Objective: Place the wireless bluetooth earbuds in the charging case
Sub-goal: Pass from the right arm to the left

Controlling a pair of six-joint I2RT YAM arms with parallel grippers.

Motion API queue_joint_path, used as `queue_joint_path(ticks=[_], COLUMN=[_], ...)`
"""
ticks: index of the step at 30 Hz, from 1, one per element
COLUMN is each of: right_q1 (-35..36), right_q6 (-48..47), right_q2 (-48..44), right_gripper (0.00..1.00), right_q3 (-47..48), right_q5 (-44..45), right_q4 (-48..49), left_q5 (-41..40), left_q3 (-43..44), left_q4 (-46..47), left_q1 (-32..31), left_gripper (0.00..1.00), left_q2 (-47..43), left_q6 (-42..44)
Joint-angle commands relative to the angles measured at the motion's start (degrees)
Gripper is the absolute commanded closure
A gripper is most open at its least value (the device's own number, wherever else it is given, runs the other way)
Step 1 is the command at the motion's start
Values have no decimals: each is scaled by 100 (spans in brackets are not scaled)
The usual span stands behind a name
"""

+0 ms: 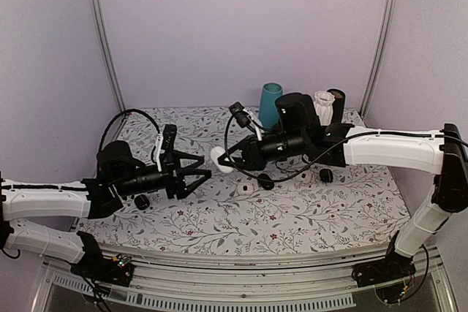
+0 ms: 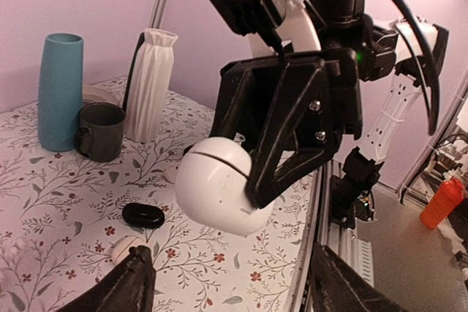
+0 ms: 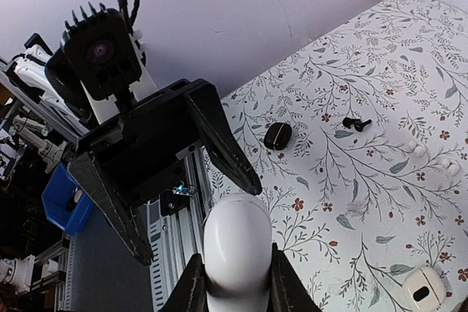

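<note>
Top view: the right gripper [image 1: 225, 158] clamps a shut white case [image 1: 219, 160]. The left gripper [image 1: 202, 167], spread and empty, faces it from 8 o'clock, just apart.

Left wrist: the case hangs dead ahead, seam closed.

Right wrist: one dark earbud [image 3: 357, 122] lies on the table [image 3: 409, 56] at 1 o'clock beyond the case, well apart. The left gripper looks nearer.

floral table [image 1: 292, 217] holds teal vase [image 1: 270, 104], grey mug [image 2: 99, 131], dark earbud [image 3: 356, 122].

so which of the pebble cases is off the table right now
The closed white case, clamped in the right gripper in mid-air; the black cases lie on the table.
</note>
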Motion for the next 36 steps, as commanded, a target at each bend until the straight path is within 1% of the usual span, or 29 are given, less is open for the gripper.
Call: queue_joint_path(ticks=[1,4,13,17,26,30,36], right_q1=[-5,-4,59,67,125,131,138], right_q6=[-318,-343,-347,-364,-472,-532,-553], right_q2=[-309,-325,-273,-238,-112,-70,-20], right_gripper=[96,96,96,96,96,96,96], right_q3=[33,21,12,29,164,223,281], right_q5=[-359,-492,-836,-886,-1110,-1086,-1040], right_q4=[291,324,459,426,306,217,134], left_q5=[898,1184,1634,1833,1940,2034,2165], left_q3=[31,49,356,392,537,582,620], left_q4=[670,963,1218,1409,1417,1420,1430], left_q1=[247,379,490,521,560,574,574], left_gripper=[29,33,46,49,56,63,77], left_q2=[35,142,463,529,671,723,824], left_q6=[-714,-1009,-1403,-1535,-1607,-1618,-1642])
